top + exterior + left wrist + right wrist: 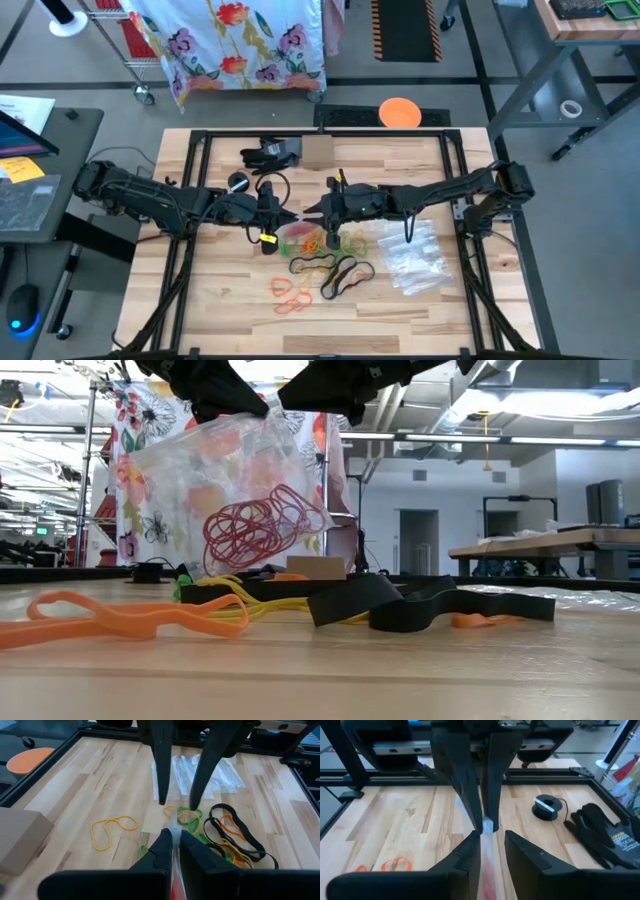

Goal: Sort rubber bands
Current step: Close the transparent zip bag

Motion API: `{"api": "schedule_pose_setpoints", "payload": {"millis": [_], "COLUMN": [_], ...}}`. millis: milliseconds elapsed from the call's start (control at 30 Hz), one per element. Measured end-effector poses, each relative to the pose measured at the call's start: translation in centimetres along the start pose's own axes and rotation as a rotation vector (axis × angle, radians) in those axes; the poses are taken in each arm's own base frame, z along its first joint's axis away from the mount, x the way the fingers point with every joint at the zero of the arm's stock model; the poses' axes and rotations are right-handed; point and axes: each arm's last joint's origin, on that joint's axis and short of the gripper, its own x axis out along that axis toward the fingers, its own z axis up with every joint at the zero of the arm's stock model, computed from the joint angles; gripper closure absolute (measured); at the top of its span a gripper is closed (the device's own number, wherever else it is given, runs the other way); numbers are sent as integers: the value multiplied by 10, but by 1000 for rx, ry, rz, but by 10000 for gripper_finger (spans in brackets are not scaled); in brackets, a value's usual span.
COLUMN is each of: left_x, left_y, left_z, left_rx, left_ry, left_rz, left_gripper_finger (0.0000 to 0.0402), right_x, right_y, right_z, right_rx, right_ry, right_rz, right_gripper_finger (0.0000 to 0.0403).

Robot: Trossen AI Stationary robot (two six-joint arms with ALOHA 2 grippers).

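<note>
A clear zip bag [215, 470] with red rubber bands [262, 525] bunched in its lower part hangs above the table's middle. My left gripper [172, 835], coming from the table's left, is shut on the bag's top. My right gripper [492, 837] faces it from the right. Its fingers are apart and stand on either side of the bag's top. Loose rubber bands lie on the wood below: yellow [112, 827], green [190, 816], orange [120, 618] and black [345, 275]. My left gripper pinches the bag's top edge [487, 825] between its two shut fingers, reaching in nearly level from the table's left. The bag hangs below the fingers, clear of the table, with the red bands sagging inside. Whether my right gripper touches the bag, I cannot tell.
A heap of clear plastic bags [415, 255] lies at the right. A black glove [270, 153], a small cardboard box [318, 150] and a tape roll [238, 182] sit toward the far edge. A black frame [190, 200] borders the work area. Bare wood shows at the near left.
</note>
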Motion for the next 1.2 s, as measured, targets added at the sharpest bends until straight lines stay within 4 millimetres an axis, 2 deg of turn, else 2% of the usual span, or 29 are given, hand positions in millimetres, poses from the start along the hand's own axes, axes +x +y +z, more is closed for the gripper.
{"api": "schedule_pose_setpoints", "payload": {"millis": [400, 867, 1200], "left_x": [0, 1, 1], "left_y": [0, 2, 2], "left_z": [4, 5, 5], "left_rx": [69, 69, 65], "left_ry": [-32, -36, -37], "left_rz": [-23, -33, -32], "left_gripper_finger": [393, 393, 393], "right_x": [0, 0, 0], "right_y": [-1, -1, -2], "right_z": [1, 1, 2], "right_rx": [-1, -9, -9], "right_ry": [-8, -8, -24], "right_rz": [25, 24, 20], "right_gripper_finger": [317, 317, 370]}}
